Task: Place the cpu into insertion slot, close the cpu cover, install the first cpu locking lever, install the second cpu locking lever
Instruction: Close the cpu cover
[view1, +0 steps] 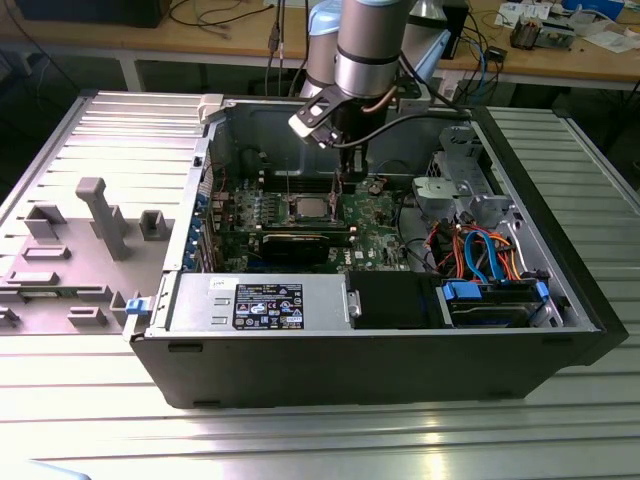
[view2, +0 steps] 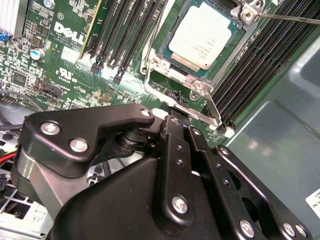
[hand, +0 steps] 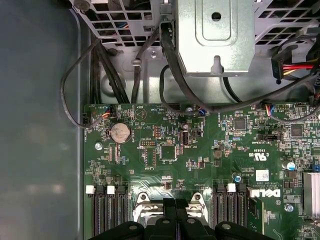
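— Checking one thing: which way does the cpu (view2: 205, 34) lie from your gripper (view2: 179, 122)?

— Straight ahead of my fingertips, a little past them. In the second wrist view it sits flat in the insertion slot (view2: 199, 86), silver top up. A metal frame stands up at its edge, and I take that for the cpu cover (view2: 176, 68), open. In the exterior view I hang inside the open computer case (view1: 300, 370) at upper centre of the frame. There the socket is just below me, a little toward the exterior view's left.

— And your jaws?

— Closed. My fingers (hand: 169, 220) stand side by side with hardly a seam between them in both wrist views. I see nothing held in them.

— What is nearest to them?

— What I judge to be the cpu cover (view2: 212, 111), a raised silver frame at the socket's edge on my side. Its long axis runs along that edge, crosswise to the line from my fingers to the chip, so it lies between the two. It is right at my tips, but I cannot tell whether it touches them or sits just clear. A thin rod (view2: 285, 18) leaves the socket's far corner, beyond the chip, beside the memory slots (view2: 267, 67).
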